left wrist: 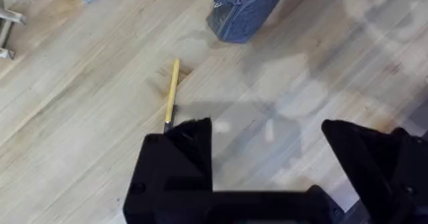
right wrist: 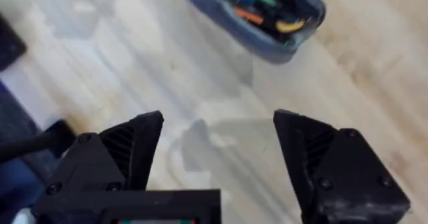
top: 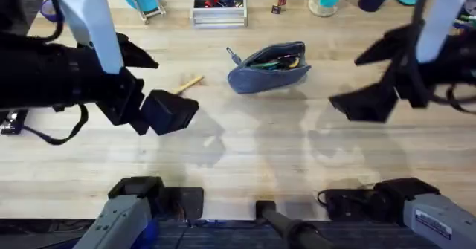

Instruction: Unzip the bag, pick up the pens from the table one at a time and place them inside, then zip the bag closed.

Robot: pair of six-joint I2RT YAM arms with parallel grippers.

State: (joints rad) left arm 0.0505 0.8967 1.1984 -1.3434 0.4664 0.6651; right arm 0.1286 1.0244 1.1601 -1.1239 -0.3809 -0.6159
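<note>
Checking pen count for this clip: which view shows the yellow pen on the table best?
The left wrist view: the yellow pen lies whole on the table, just ahead of the open left gripper. Overhead, the pen is partly hidden behind the left arm. The right wrist view looks at the open bag instead.

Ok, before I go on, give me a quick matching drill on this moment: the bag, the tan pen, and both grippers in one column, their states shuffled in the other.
Things:
1. bag
2. tan-yellow pen
3. left gripper
4. right gripper

States:
A. open, above bare table near the bag
B. unzipped, coloured pens inside
C. lying flat on the table, outside the bag
D. open, close above the loose pen

Pairs: 1-B, 2-C, 3-D, 4-A
</note>
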